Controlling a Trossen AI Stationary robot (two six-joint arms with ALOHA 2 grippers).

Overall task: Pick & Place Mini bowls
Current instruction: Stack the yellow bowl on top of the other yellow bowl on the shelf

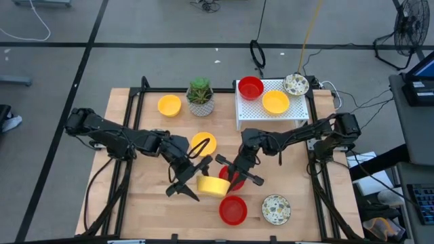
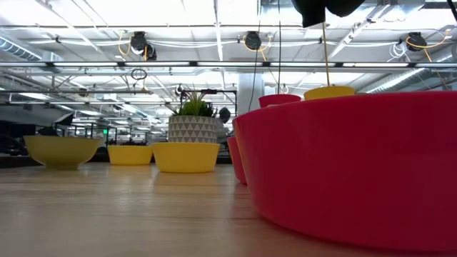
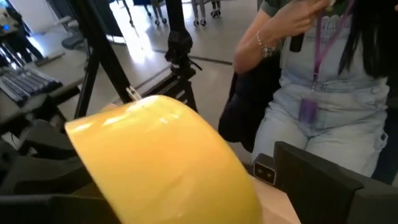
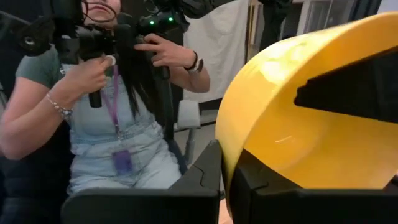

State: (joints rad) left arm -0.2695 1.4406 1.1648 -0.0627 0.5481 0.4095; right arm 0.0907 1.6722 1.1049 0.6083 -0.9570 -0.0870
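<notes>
A yellow mini bowl (image 1: 212, 184) is tipped on its side between my two grippers, near the table's middle. My right gripper (image 1: 230, 180) (image 4: 225, 186) comes from the right and is shut on it. My left gripper (image 1: 196, 181) (image 3: 199, 214) is open. Its fingers stand on either side of the bowl (image 3: 168, 162), one at the opening and one past the base. A sliver of table shows between base and finger. A red mini bowl (image 1: 224, 175) rests on the table below my right gripper. My right gripper pinches the yellow bowl's rim (image 4: 231, 155) between its two fingers (image 4: 199, 180), one inside the bowl and one outside. It comes slanting down from the table's right and far side. The bowl is on its side, its opening toward this gripper.
The white rack (image 1: 271, 114) at the far right carries a red (image 1: 251, 87), a yellow (image 1: 275, 102) and a speckled bowl (image 1: 296, 84). Yellow bowls (image 1: 169, 105) (image 1: 203, 144), a plant (image 1: 200, 96), a near red bowl (image 1: 232, 210) and a speckled bowl (image 1: 276, 208) stand on the table. A person (image 4: 112, 124) stands beyond the table.
</notes>
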